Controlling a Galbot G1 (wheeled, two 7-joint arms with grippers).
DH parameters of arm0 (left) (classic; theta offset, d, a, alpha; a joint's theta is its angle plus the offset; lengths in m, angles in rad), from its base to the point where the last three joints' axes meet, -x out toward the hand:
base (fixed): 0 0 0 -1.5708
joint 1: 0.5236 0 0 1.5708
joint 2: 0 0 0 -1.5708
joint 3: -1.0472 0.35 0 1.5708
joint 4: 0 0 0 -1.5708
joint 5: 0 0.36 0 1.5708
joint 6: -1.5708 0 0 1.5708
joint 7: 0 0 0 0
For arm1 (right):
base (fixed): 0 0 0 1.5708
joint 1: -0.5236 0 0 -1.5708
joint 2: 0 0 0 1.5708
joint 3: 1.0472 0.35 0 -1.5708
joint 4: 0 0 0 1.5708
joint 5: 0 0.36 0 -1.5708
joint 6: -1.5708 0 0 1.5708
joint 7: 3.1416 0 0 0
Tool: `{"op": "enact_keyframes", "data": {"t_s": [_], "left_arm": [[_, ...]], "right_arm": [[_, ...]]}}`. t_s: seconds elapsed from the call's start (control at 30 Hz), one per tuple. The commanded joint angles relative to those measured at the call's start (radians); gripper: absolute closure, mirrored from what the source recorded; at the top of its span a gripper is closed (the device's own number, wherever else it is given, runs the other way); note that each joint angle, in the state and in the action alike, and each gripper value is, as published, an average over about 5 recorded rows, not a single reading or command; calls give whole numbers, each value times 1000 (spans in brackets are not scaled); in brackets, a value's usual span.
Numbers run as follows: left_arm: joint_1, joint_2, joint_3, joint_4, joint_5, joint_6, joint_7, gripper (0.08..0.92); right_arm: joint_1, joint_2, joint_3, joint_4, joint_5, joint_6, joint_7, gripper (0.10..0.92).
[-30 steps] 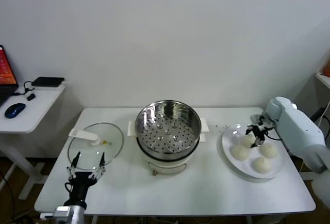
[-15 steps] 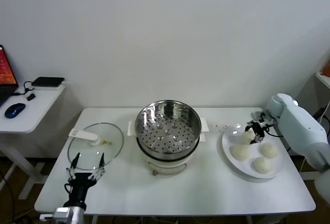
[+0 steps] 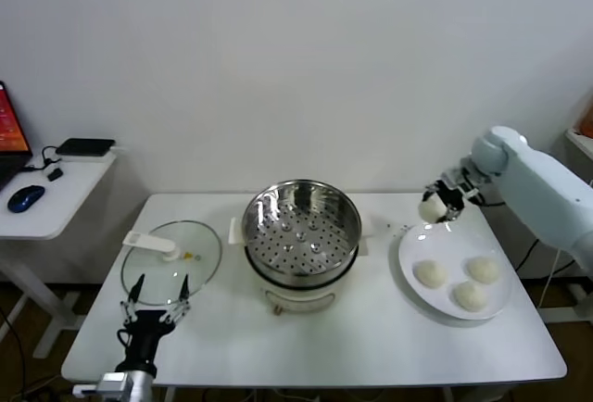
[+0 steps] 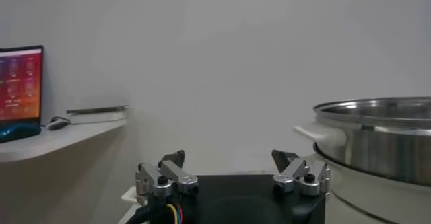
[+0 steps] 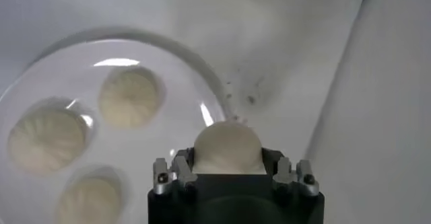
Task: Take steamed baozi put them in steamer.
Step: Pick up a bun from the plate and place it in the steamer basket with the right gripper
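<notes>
My right gripper (image 3: 439,202) is shut on one cream-white baozi (image 3: 430,207) and holds it in the air above the far left rim of the white plate (image 3: 408,263). In the right wrist view the held baozi (image 5: 227,148) sits between the jaws. Three baozi (image 3: 431,273) lie on the plate; they also show in the right wrist view (image 5: 130,97). The steel steamer (image 3: 301,232) stands at the table's middle with its perforated tray bare. My left gripper (image 3: 156,293) is open and parked near the front left, by the glass lid.
A flat glass lid (image 3: 171,263) with a white handle lies left of the steamer. A side desk (image 3: 56,194) with a mouse and laptop stands at far left. The steamer's wall (image 4: 377,134) shows close in the left wrist view.
My right gripper has lifted one baozi off the plate and carried it up and left, towards the steamer. The left arm has not moved.
</notes>
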Motion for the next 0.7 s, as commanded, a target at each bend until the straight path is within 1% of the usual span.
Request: {"op": "enact_keyframes", "data": {"t_s": [0.03, 0.37, 0.7], "left_arm": [[3, -1, 0, -5, 1, 1, -3, 177], [18, -3, -4, -26, -1, -2, -6, 177], [30, 3, -9, -42, -1, -4, -3, 177]], "right_arm": [[267, 41, -223, 222, 104, 47, -5, 355], [357, 233, -266, 210, 87, 111, -12, 355], [245, 397, -253, 165, -10, 150, -4, 355]]}}
